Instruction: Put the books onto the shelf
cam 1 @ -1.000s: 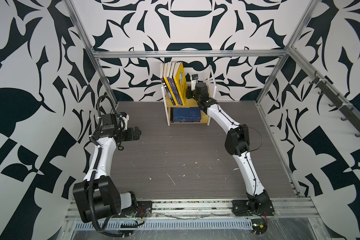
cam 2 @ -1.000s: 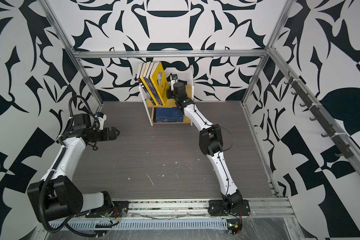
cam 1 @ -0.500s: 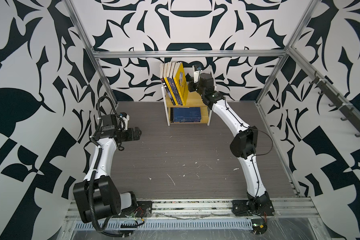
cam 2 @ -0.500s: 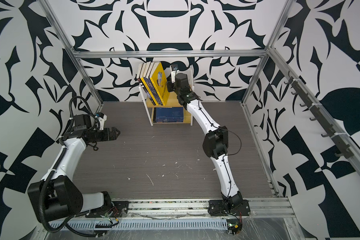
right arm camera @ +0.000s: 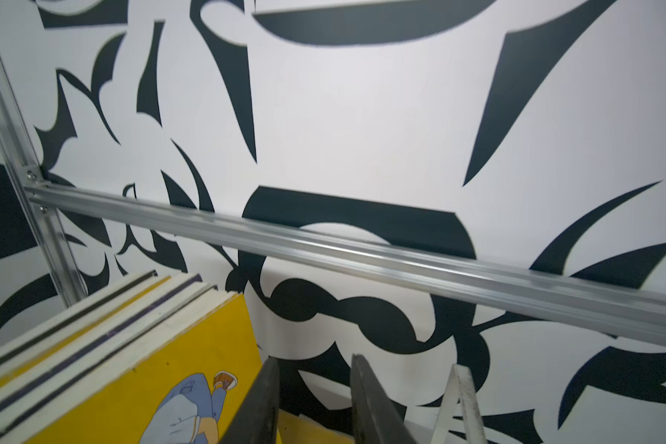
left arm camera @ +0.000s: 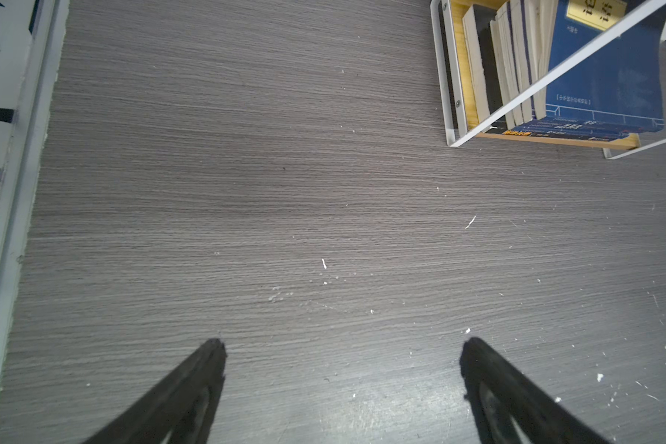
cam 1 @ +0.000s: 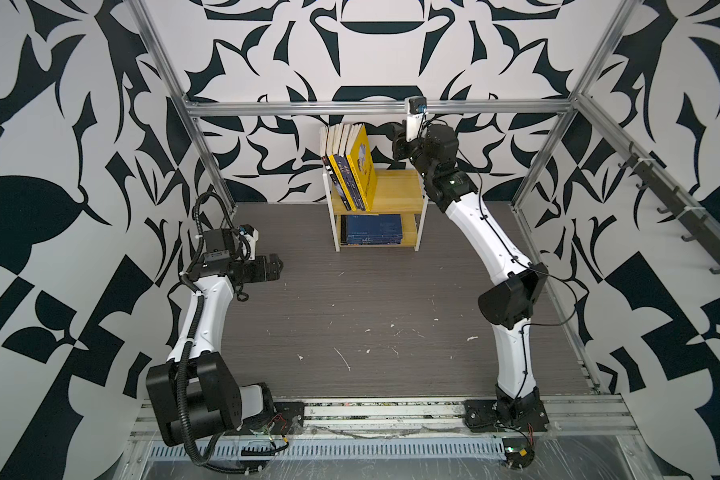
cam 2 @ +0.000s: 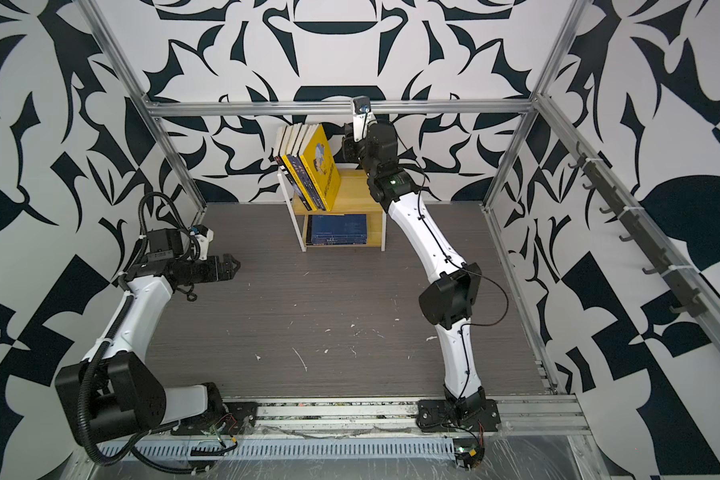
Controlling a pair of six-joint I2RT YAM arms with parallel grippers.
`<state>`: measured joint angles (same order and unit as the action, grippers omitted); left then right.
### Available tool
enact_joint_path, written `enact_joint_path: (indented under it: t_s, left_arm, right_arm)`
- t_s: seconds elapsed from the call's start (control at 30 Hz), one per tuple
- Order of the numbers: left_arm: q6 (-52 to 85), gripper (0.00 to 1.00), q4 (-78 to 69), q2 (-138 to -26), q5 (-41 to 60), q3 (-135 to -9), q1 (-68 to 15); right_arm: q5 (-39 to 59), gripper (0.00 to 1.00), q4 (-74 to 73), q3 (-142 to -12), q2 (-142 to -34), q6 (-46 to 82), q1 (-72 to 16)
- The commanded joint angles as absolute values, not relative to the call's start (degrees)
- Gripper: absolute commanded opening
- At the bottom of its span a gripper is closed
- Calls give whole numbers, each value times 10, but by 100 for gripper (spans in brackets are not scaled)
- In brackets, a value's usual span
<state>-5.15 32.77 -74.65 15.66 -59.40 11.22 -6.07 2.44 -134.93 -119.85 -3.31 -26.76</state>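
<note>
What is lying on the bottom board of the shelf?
A flat stack of navy books, with a blue cover facing up. The top board covers the back of the stack, so the number of books and anything behind them cannot be seen.

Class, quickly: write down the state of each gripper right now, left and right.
Left gripper: open wide, holding nothing.
Right gripper: partly open, holding nothing.
</note>
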Motion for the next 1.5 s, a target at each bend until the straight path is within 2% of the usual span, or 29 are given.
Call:
enact_joint_path:
  t_s: [0.0, 0.2, 0.27, 0.37, 0.57, 0.77, 0.97, 1.07, 1.2, 1.3, 1.47]
  left_arm:
    - [-52, 99, 331, -735, 144, -601, 108]
    - [-62, 99, 339, -738, 128, -618, 103]
    - [-80, 100, 345, -746, 117, -630, 90]
    - [-90, 100, 347, -755, 112, -650, 82]
    - [-111, 99, 233, -742, 155, -589, 81]
    - [-89, 99, 106, -756, 151, -508, 82]
    - [-64, 100, -31, -767, 153, -423, 79]
    - [-23, 100, -98, -772, 119, -385, 79]
    - [-6, 99, -220, -783, 133, -321, 79]
    - [2, 100, -295, -797, 139, -288, 79]
    - [10, 99, -362, -811, 135, -256, 78]
  right_arm:
    - [-87, 44, -47, -1308, -1125, -93, -270]
    - [-105, 58, -91, -1177, -1025, -155, -270]
    - [-138, 63, -108, -1120, -983, -170, -268]
    - [-143, 66, -126, -1033, -921, -177, -259]
    - [-162, 84, -115, -874, -800, -175, -227]
    - [-179, 85, -109, -725, -678, -156, -165]
    - [-158, 87, -74, -631, -609, -128, -102]
    - [-159, 89, -65, -581, -587, -112, -84]
    - [-160, 91, -74, -488, -563, -49, -64]
    - [-149, 99, -93, -420, -552, -14, -55]
    - [-152, 99, -186, -290, -546, 11, -53]
